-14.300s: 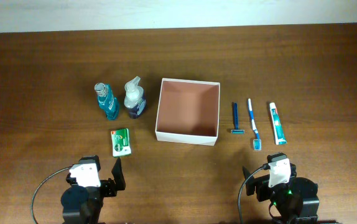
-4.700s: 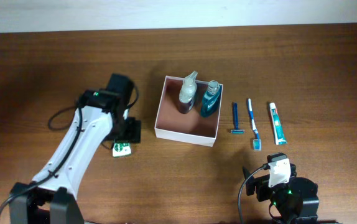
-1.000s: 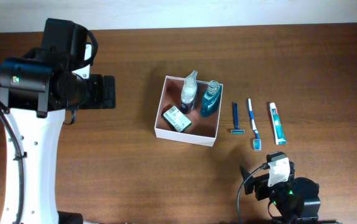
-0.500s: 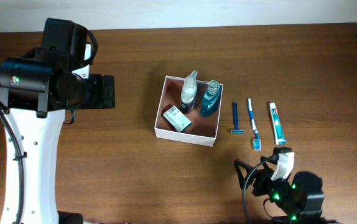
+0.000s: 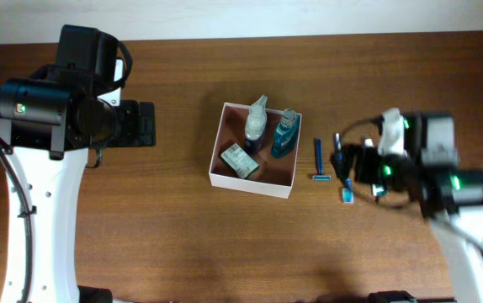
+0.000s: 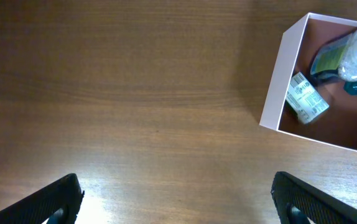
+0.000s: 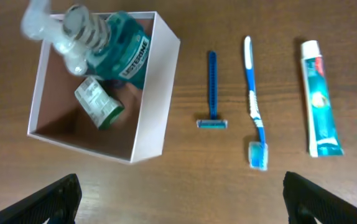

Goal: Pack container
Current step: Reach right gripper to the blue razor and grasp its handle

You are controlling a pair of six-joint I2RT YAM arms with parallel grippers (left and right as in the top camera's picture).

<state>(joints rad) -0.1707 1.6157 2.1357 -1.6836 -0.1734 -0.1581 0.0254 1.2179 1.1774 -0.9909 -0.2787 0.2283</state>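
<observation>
The container (image 5: pixel 251 183) is a shallow white-walled box at mid-table. It holds a clear spray bottle (image 5: pixel 257 122), a teal mouthwash bottle (image 5: pixel 283 135) and a green soap box (image 5: pixel 239 160). A blue razor (image 5: pixel 318 160), a blue toothbrush (image 7: pixel 254 93) and a toothpaste tube (image 7: pixel 318 99) lie on the table to its right. My left gripper (image 5: pixel 145 124) is open and empty, high above the bare table left of the container (image 6: pixel 281 81). My right gripper (image 7: pixel 181 196) is open and empty, above the toothbrush area. In the overhead view the right arm hides the toothpaste.
The brown wooden table (image 5: pixel 183 236) runs to a pale wall at the back (image 5: pixel 241 17). My left arm's white link (image 5: pixel 39 219) spans the left side. My right arm (image 5: pixel 443 185) hangs over the right side.
My right arm has risen from the front edge and swung back over the toothbrush and toothpaste. The left arm and the container's contents have not moved in the last second.
</observation>
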